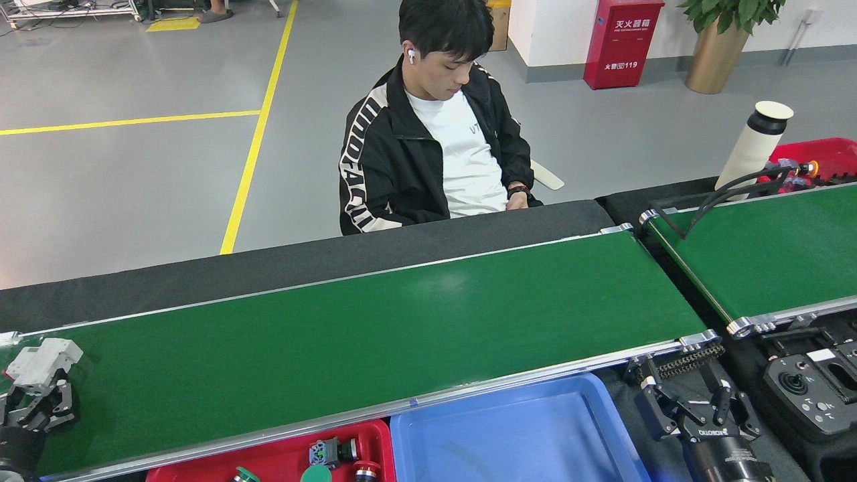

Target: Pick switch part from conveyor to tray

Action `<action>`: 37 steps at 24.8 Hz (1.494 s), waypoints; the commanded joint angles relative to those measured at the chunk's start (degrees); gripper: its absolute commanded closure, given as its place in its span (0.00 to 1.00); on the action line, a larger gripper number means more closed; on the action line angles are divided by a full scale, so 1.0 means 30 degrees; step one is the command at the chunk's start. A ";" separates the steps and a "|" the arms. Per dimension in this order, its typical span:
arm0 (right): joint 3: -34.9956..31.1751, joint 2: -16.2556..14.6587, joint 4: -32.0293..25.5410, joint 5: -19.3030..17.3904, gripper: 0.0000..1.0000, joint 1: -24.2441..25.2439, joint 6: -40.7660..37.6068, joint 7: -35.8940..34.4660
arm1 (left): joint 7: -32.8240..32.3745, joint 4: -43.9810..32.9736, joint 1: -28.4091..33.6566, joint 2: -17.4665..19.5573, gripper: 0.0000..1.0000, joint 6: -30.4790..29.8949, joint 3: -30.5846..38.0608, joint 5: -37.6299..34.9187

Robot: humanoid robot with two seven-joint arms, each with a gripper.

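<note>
A white, blocky switch part (43, 362) sits at the far left end of the conveyor (375, 335), just above its dark-green belt. My left gripper (37, 400) is shut on the part's lower end, with the black fingers (59, 402) hugging its sides. At the lower right my right gripper (697, 410) stands open with nothing in it, off the belt beside the blue tray (589, 428). Along the conveyor's near rail, the red tray (201, 465) holds several button parts and the blue tray shows nothing inside.
A person (435, 147) sits behind the black table edge, facing the belt. A second green belt (770, 248) with black cables lies at the right, a white bottle (753, 144) behind it. A black joystick box (807, 391) sits at the far right.
</note>
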 commanded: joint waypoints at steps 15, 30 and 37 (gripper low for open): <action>-0.0451 -0.0816 0.0465 -0.0043 0.00 -0.0948 -0.0152 -0.0114 | -0.2972 -1.5661 0.4446 -0.2010 0.90 -0.6603 -0.8200 0.2189; -0.0393 -0.0347 0.0465 -0.0043 0.00 -0.1856 -0.0152 0.0032 | -0.3968 -1.3083 0.1839 -0.9481 0.67 -0.6603 -1.7135 -0.8065; -0.0363 0.0151 0.0436 -0.0043 0.00 -0.2060 -0.0152 0.0032 | -0.3909 -1.3024 0.1868 -0.9451 0.01 -0.6603 -1.6755 -0.8007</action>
